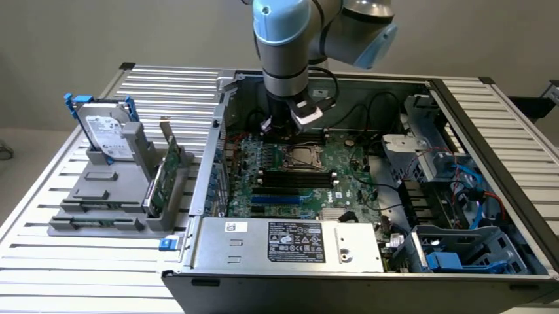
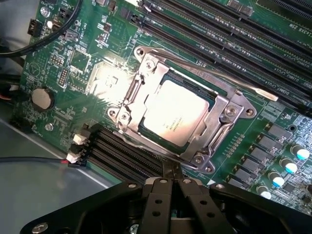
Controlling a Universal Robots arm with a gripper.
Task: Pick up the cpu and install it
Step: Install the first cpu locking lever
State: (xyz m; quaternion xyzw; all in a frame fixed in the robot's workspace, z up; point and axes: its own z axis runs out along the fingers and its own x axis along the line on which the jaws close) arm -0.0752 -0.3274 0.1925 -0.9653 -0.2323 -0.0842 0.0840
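**Cpu seated in the socket, gripper closed just beside it**

The cpu [image 2: 175, 114] is seen lying flat in the socket on the motherboard [image 2: 53, 63]. Its silvery top faces up and is lit brightly. It is enclosed on all sides by the metal socket frame [image 2: 222, 114]. A thin metal lever [image 2: 229, 80] runs along one side of that frame. Rows of black memory slots [image 2: 234, 34] are found on either side of the socket, and a coin battery [image 2: 42, 97] is set into the board well apart from it.

The gripper [image 2: 171, 168] is held low over the board. Its two dark fingers are pressed together with no gap between them, and nothing is gripped. The fingertips are placed at the edge of the socket frame, just beside the cpu and not over its top. Whether the frame is actually touched cannot be told.

In the exterior view, the arm is seen reaching down into the open computer case [image 1: 212, 163]. The gripper [image 1: 281, 131] is positioned just behind the socket [image 1: 302, 157]. A power supply [image 1: 292, 242] is mounted at the near end of the case. On the slatted table [image 1: 70, 275], to the exterior view's left of the case, a grey holder [image 1: 105, 196] is placed. A hard drive [image 1: 109, 134] and a green circuit card [image 1: 167, 173] are stood upright in it.
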